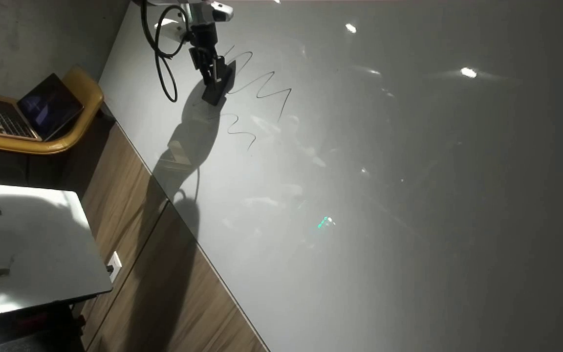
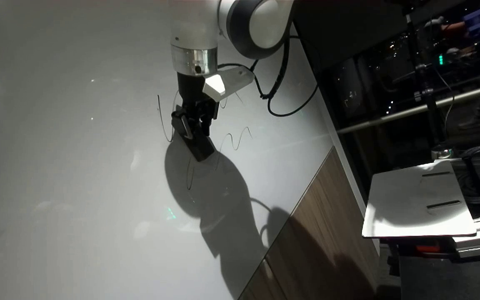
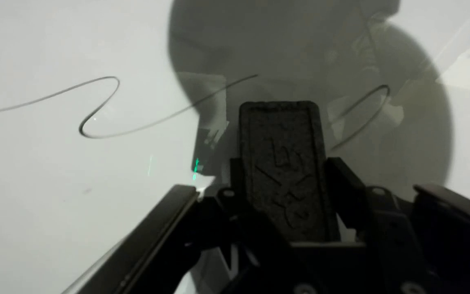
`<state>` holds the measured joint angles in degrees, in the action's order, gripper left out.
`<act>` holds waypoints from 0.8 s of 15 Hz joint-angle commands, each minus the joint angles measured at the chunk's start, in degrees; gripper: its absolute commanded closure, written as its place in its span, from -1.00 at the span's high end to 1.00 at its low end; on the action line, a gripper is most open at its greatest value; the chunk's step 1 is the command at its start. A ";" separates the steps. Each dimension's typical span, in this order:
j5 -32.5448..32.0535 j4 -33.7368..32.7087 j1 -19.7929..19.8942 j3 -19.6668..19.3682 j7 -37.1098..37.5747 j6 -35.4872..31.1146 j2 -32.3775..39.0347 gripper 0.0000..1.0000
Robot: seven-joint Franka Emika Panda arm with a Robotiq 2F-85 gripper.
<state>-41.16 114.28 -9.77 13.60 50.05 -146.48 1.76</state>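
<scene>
**Dark block (image 3: 282, 143) was in the grip, right up at the whiteboard (image 1: 408, 274)**

And there it was: the end effector (image 3: 288, 179) was clenched on the dark block, its fingers (image 3: 345, 194) along both long sides. In both exterior views the block slanted at the whiteboard's surface; whether its hidden face touched, you couldn't tell!

Just outward, the ink! A wavy line (image 3: 82, 127) ended near the block's far edge, and a hooked line (image 3: 386, 92) broke out on the other flank, so the block lay right between them.

As I read it, the step in hand was the working hold: block secured, in among the lines. The next move called, in my judgement, for a firm grip, the face square to the whiteboard and light, even pressure; a lifted edge might have twisted it between the fingers.

Farther out, a broad shadow (image 1: 193, 127) spilled over the whiteboard onto a wood panel (image 1: 215, 313), and an open laptop (image 1: 42, 105) sat on a yellow chair (image 1: 92, 93).
</scene>
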 commanded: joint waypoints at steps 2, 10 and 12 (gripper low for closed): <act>-1.88 -6.83 1.49 -3.33 -2.56 -0.34 -0.64 -0.44; -3.77 -4.83 3.96 -4.91 -1.19 -0.39 -3.53 -0.44; -4.49 -3.94 4.68 -5.25 -0.51 -0.21 -4.26 -0.44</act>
<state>-41.33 114.99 -8.82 11.36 49.93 -144.82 -3.99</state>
